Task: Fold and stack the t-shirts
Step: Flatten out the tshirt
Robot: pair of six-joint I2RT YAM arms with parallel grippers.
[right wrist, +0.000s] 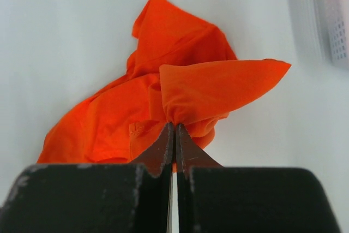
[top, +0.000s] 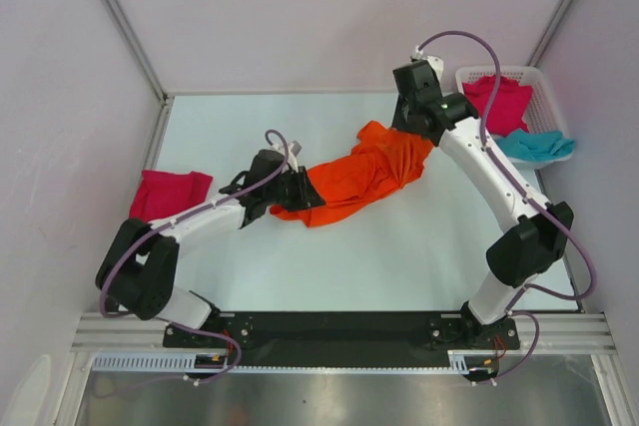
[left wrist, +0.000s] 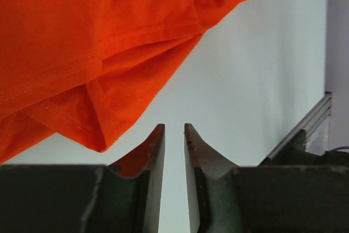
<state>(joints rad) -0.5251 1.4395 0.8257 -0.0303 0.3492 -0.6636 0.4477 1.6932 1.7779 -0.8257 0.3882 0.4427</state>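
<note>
The orange t-shirt point(top: 364, 177) lies crumpled and stretched diagonally across the middle of the table. My right gripper point(top: 407, 134) is shut on a bunched fold at its far right end; the right wrist view shows the cloth point(right wrist: 180, 80) pinched at the fingertips of the gripper point(right wrist: 175, 125) and lifted. My left gripper point(top: 298, 191) is at the shirt's near left end. In the left wrist view its jaws point(left wrist: 174, 126) stand slightly apart with only table between them, and the shirt point(left wrist: 82, 36) hangs just above and to the left.
A folded magenta t-shirt point(top: 170, 194) lies at the table's left edge. The white lattice basket point(top: 547, 77) at the far right holds another magenta shirt point(top: 496, 102) and a teal shirt point(top: 536, 145). The basket's corner shows in the right wrist view point(right wrist: 338, 15).
</note>
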